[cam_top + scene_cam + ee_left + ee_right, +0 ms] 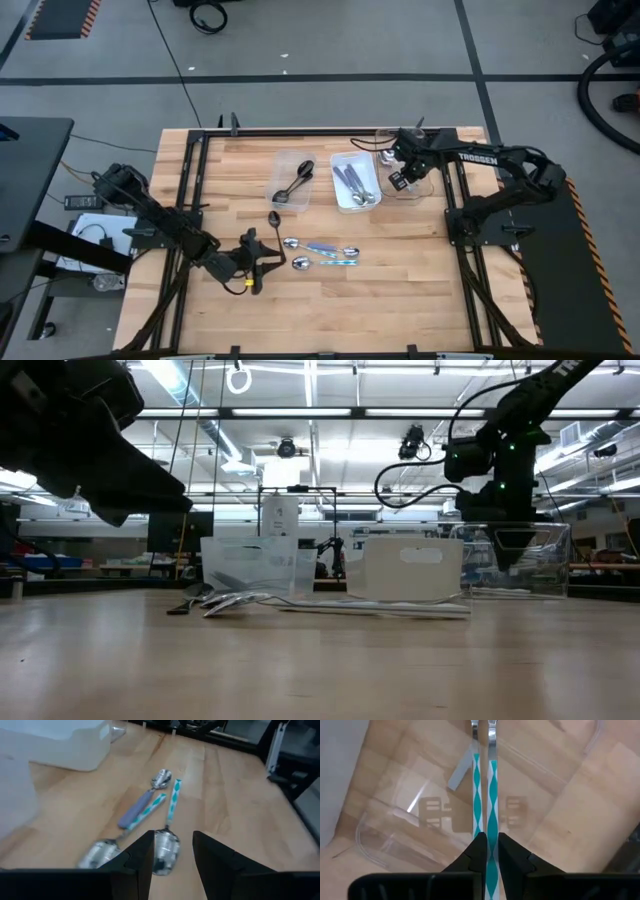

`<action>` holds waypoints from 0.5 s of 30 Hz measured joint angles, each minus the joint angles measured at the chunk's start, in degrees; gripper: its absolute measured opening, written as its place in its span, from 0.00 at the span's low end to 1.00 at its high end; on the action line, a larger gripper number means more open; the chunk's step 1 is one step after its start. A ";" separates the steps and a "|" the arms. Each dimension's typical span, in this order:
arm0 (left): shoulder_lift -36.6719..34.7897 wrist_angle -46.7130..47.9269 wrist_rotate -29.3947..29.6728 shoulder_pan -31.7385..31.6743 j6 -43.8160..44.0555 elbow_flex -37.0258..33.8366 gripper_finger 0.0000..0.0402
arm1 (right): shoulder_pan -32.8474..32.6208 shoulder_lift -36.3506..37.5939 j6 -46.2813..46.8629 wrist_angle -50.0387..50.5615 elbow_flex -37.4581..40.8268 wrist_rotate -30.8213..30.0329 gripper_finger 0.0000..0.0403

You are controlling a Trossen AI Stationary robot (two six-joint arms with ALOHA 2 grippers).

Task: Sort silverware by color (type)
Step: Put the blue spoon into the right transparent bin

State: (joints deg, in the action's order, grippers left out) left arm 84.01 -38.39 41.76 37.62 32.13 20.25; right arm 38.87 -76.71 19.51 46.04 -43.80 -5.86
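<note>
At upper right, the right gripper (488, 845) clamps a teal-striped spoon (491, 795) above a clear tray (400, 185); the left gripper (172, 851), fingers apart, hovers over bench spoons (165, 845).

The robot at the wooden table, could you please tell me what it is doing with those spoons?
It is sorting spoons by type. The right gripper is shut on a teal-and-white patterned spoon, holding it over the clear rectangular tray at the far right. The left gripper hovers open above the patterned-handled spoons on the table. Black spoons lie in another clear tray, purple-handled ones in the white tray.
</note>
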 joint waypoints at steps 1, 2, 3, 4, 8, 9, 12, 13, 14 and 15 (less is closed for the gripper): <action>0.00 0.04 -0.07 0.37 0.98 0.00 0.35 | 0.00 0.00 -0.01 -0.65 0.42 0.26 0.11; 0.00 0.00 -0.07 0.78 2.15 0.00 0.35 | 0.00 0.00 -0.08 -1.23 0.80 0.82 0.11; 0.00 0.02 -0.07 1.18 3.48 0.00 0.35 | 0.00 0.00 -0.16 -1.77 1.12 1.62 0.12; 0.00 0.01 -0.07 1.63 4.36 0.00 0.35 | 0.00 0.00 -0.18 -2.12 1.28 2.42 0.13; 0.00 0.02 -0.07 3.19 7.34 0.00 0.35 | -0.04 0.00 -0.52 -2.97 1.32 2.99 0.16; 0.00 0.04 -0.07 3.59 7.85 0.00 0.35 | -0.04 0.00 -0.76 -3.26 1.32 2.99 0.17; 0.00 0.05 -0.05 4.62 9.48 0.00 0.35 | -0.09 0.00 -1.32 -4.58 1.32 2.99 0.20; 0.00 0.07 -0.05 4.94 10.11 0.00 0.35 | -0.11 0.00 -1.58 -4.88 1.32 3.10 0.22; 0.00 0.07 -0.05 5.22 10.96 0.00 0.35 | -0.11 0.00 -1.93 -4.95 1.32 3.46 0.23; 0.00 0.09 -0.04 5.50 11.53 -0.01 0.35 | -0.11 0.00 -2.43 -4.83 1.21 3.94 0.25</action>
State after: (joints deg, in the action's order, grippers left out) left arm 84.01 -38.30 41.72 43.11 43.66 20.24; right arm 38.76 -76.71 17.08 41.20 -42.60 -1.92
